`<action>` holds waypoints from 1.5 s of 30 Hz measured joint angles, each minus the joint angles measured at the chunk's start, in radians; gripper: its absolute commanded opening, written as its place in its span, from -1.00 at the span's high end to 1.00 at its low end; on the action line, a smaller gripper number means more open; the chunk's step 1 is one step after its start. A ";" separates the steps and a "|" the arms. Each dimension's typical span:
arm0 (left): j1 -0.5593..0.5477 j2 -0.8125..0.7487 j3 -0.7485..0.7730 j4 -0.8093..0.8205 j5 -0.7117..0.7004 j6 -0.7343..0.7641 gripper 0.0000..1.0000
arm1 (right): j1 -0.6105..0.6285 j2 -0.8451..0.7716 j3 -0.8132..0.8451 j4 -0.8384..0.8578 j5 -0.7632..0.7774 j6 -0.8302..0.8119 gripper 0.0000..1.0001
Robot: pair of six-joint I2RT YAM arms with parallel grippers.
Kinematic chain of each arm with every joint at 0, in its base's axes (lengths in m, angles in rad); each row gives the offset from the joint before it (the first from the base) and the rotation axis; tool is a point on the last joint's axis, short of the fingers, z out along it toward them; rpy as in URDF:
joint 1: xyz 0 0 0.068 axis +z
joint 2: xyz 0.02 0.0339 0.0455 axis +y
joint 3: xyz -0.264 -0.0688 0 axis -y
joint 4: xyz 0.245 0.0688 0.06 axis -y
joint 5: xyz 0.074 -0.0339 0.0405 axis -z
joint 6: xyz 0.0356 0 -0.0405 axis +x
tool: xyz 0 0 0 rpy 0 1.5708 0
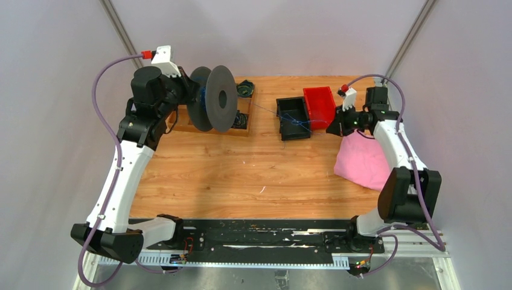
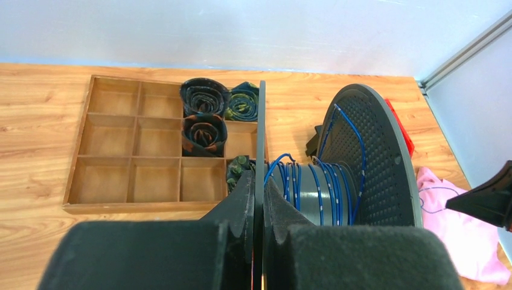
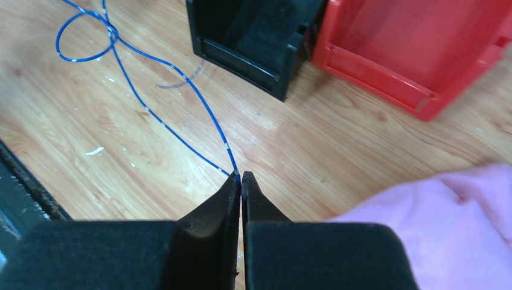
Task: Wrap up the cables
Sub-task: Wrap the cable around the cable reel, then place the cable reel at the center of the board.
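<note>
The left gripper (image 2: 258,181) jaws pinch the grey spool (image 2: 374,151) rim, far left. The right gripper (image 3: 241,178) jaws pinch the thin blue cable (image 3: 227,145), which trails over the table (image 3: 338,139).

Left gripper (image 2: 261,184) clamped, arm stretched forward; right gripper (image 3: 241,181) pinched tight, elbow bent.

You can pass over the bare table (image 1: 241,175) at centre and lower frame. The spool (image 1: 220,99) and wooden tray (image 1: 241,132) block upper left. The black bin (image 1: 281,118), red bin (image 1: 319,107) and pink cloth (image 1: 362,160) crowd upper right, and the cable (image 1: 265,110) stretches between.
</note>
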 measured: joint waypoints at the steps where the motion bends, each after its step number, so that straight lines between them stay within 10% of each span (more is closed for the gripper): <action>1: 0.000 0.000 0.000 0.000 -0.001 0.002 0.99 | -0.004 -0.015 0.000 -0.008 0.020 -0.011 0.99; 21: 0.005 0.006 0.000 0.000 0.001 0.002 0.99 | -0.042 -0.096 0.118 -0.217 0.414 -0.407 0.99; 45: -0.053 0.030 -0.036 0.042 -0.002 0.068 0.99 | 0.066 0.003 0.402 -0.740 -0.335 -0.577 0.98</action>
